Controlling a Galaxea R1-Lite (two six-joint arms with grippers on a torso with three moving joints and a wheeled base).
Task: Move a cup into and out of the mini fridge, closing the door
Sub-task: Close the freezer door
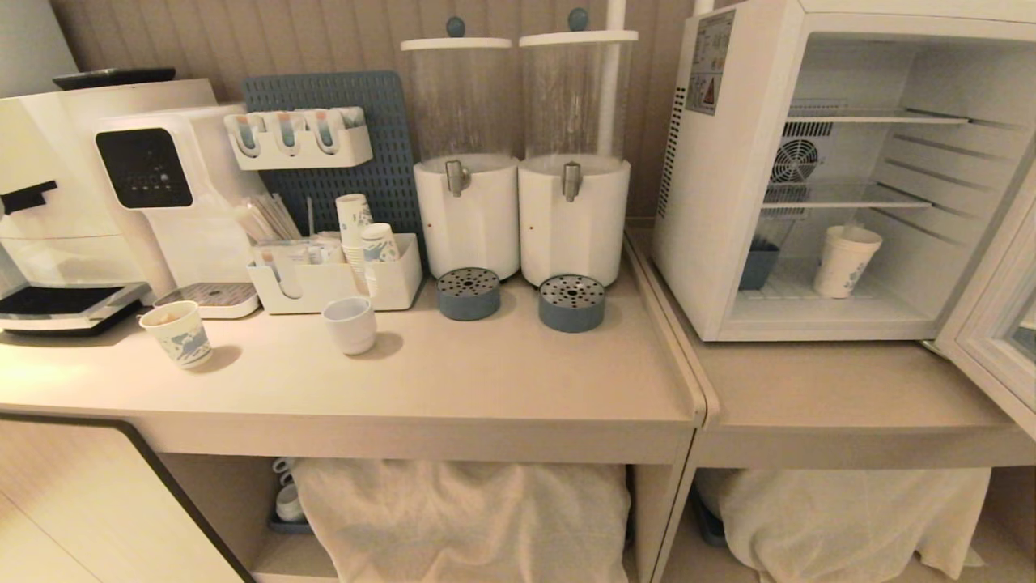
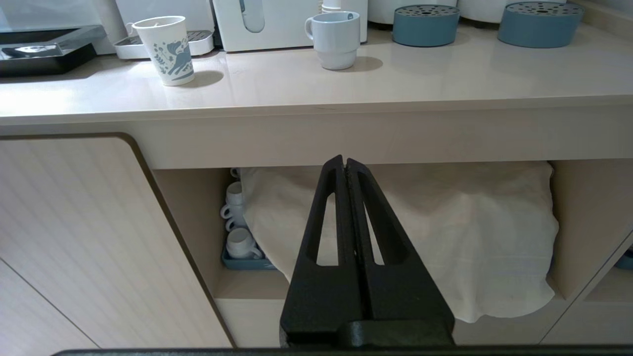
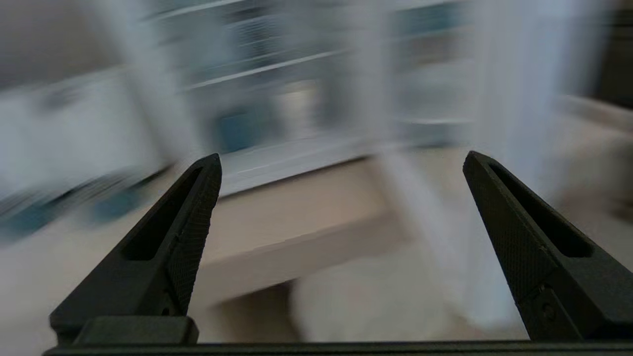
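Note:
The white mini fridge (image 1: 732, 202) stands on the right counter with its door (image 1: 991, 324) swung wide open toward the right edge of the head view. Inside, on the fridge floor, stands the tall white paper cup (image 1: 844, 261) with small blue print. Neither arm shows in the head view. In the right wrist view my right gripper (image 3: 341, 163) is open and empty, out in front of the counter edge and facing the blurred fridge interior (image 3: 277, 99). My left gripper (image 2: 344, 163) is shut on nothing, parked low before the cabinet.
On the left counter stand a patterned paper cup (image 1: 178, 332), a squat white ceramic cup (image 1: 350, 324), two drink dispensers (image 1: 518, 162), a coffee machine (image 1: 97, 194) and a condiment tray (image 1: 332, 275). White cloths (image 1: 461, 518) fill the shelves below the counters.

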